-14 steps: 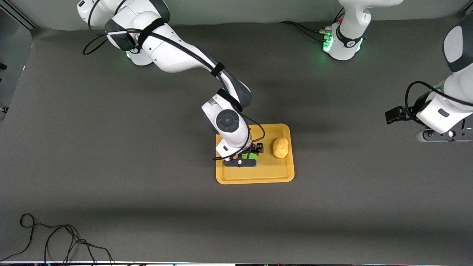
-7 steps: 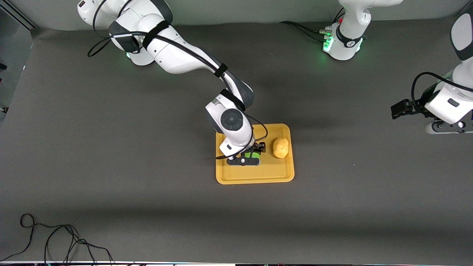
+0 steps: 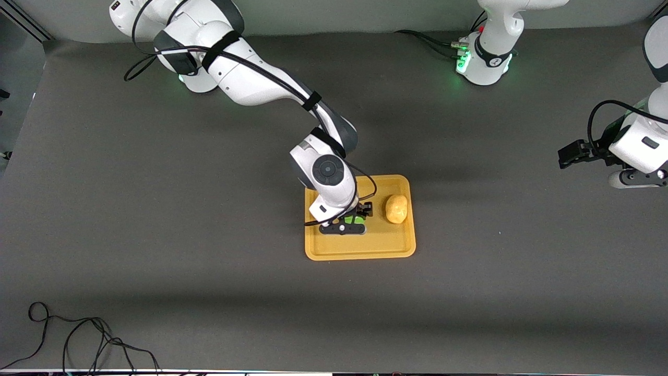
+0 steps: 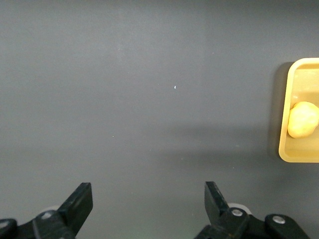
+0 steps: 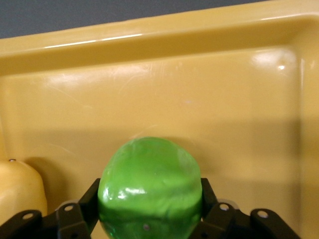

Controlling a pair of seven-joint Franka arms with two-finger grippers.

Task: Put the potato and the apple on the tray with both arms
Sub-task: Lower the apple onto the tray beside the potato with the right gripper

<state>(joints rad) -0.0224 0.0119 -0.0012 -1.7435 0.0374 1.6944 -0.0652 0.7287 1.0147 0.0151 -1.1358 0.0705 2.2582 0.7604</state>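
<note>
The orange-yellow tray (image 3: 365, 248) lies mid-table. The yellow-tan potato (image 3: 396, 209) rests on it toward the left arm's end. My right gripper (image 3: 347, 225) is low over the tray, shut on the green apple (image 3: 350, 220). In the right wrist view the apple (image 5: 149, 191) fills the gap between the black fingers (image 5: 75, 211) of the right gripper (image 5: 149, 199), just above the tray floor (image 5: 174, 99), with the potato (image 5: 17, 191) beside it. My left gripper (image 3: 634, 180) hangs over bare table at the left arm's end. In its wrist view the left gripper (image 4: 148, 191) is open and holds nothing; potato (image 4: 302, 119) and tray (image 4: 286, 149) show at the edge.
A dark grey mat (image 3: 209, 261) covers the table. A loose black cable (image 3: 78, 339) lies near the front camera at the right arm's end. Both arm bases (image 3: 482, 62) glow green along the table's back.
The left arm has drawn away from the tray toward its own end of the table. The right gripper, still holding the apple, has shifted slightly over the tray.
</note>
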